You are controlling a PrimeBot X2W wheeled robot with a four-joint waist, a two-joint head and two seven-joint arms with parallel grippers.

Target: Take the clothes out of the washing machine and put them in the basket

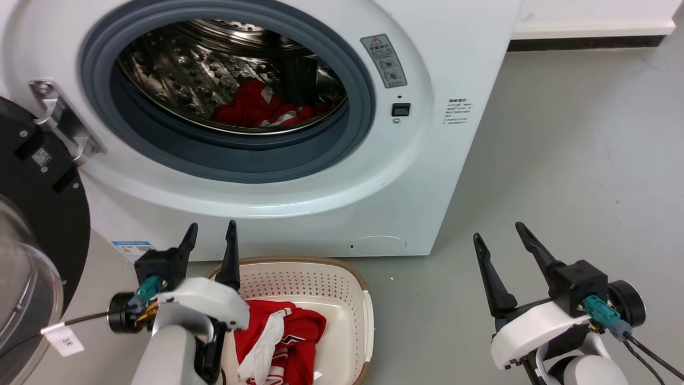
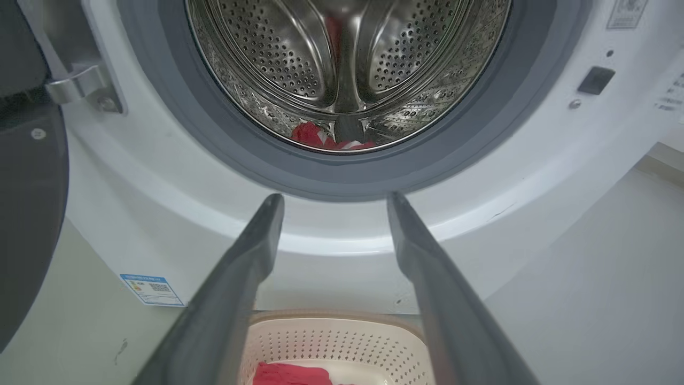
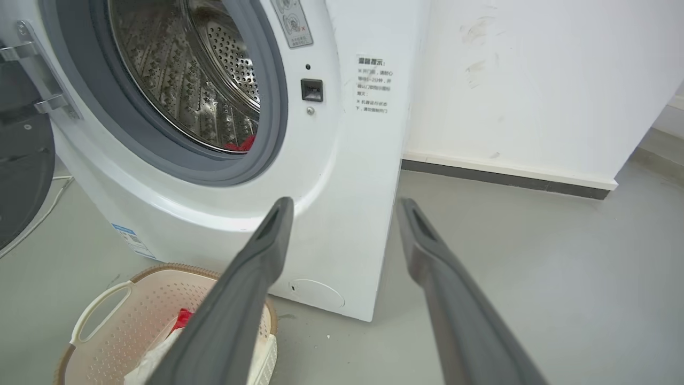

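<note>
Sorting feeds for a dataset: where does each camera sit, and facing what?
Head view: on the head, looking down at washing machine and basket; left gripper, right gripper, both open.
Left wrist view: left wrist, facing the drum squarely; own fingers.
Right wrist view: right wrist, facing the machine's right edge and wall; own fingers.
Shared: all show red clothes in the drum.

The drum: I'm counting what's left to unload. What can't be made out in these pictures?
- Clothes in the drum: the count; the grey door seal hides the pile's bottom in the head view, and both wrist views catch a red sliver.
- Basket: its contents; the head view's bottom edge cuts it off, and the left claw and wrist cover its left side.
- Washer label: text too small, head view.
</note>
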